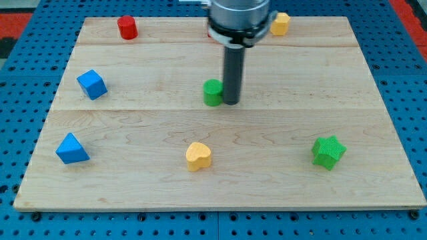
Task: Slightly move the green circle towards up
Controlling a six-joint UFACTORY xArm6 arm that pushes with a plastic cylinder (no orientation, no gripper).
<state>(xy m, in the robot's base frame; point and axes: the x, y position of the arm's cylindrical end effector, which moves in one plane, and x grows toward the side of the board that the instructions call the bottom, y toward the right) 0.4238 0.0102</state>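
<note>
1. my tip sits just beside the green circle, at its right in the view, seemingly touching; there is no gripper, only a bare rod holding nothing.
2. judged step: lining up. the next move calls for getting below the circle, then a short push toward the view's top.
3. the arm hides part of the surface, and something red behind its housing cannot be made out.

A robotics lab bench — a pale wooden board resting on a blue perforated pegboard table.
</note>
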